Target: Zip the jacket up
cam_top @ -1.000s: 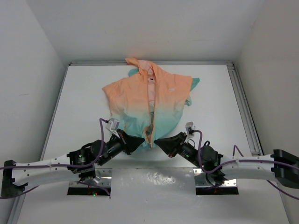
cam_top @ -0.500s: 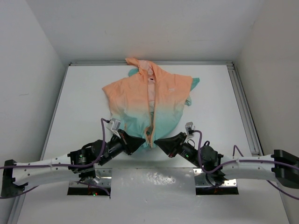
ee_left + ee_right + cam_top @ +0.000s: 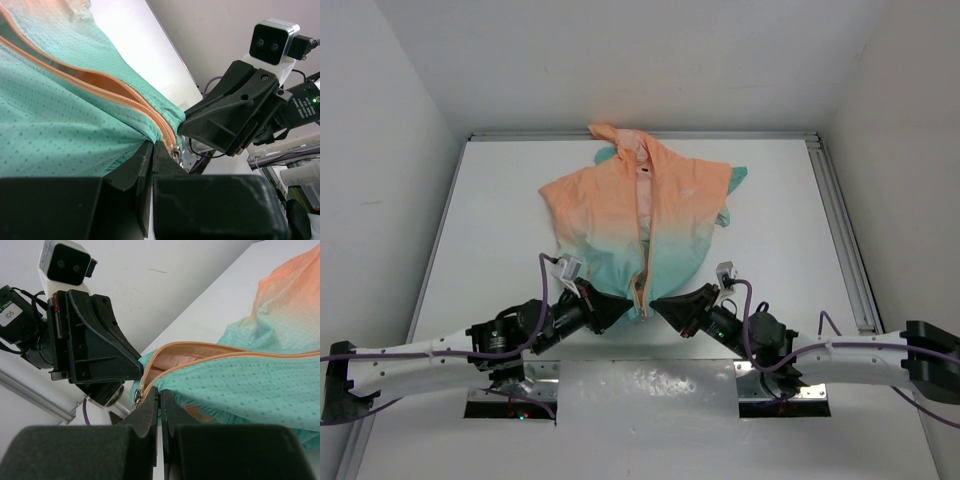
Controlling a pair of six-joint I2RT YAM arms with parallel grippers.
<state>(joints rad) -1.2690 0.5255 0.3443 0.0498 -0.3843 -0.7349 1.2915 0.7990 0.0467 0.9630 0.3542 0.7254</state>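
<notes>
Jacket (image 3: pixel 595 210) lengthwise, hood (image 3: pixel 620 140) far, hem (image 3: pixel 670 280) near

The one thing I can read is a small white sticker (image 3: pixel 11 313) on the dark wrist housing of the left arm (image 3: pixel 27 342). It says "ID5" in black, tilted. On the chest of the jacket (image 3: pixel 600 200), the tiny white logo (image 3: pixel 688 193) is too small to make out.

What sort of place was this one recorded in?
Probably a lab test cell, not a home: a white table boxed in by plain white walls, with one jacket laid out on it.
</notes>
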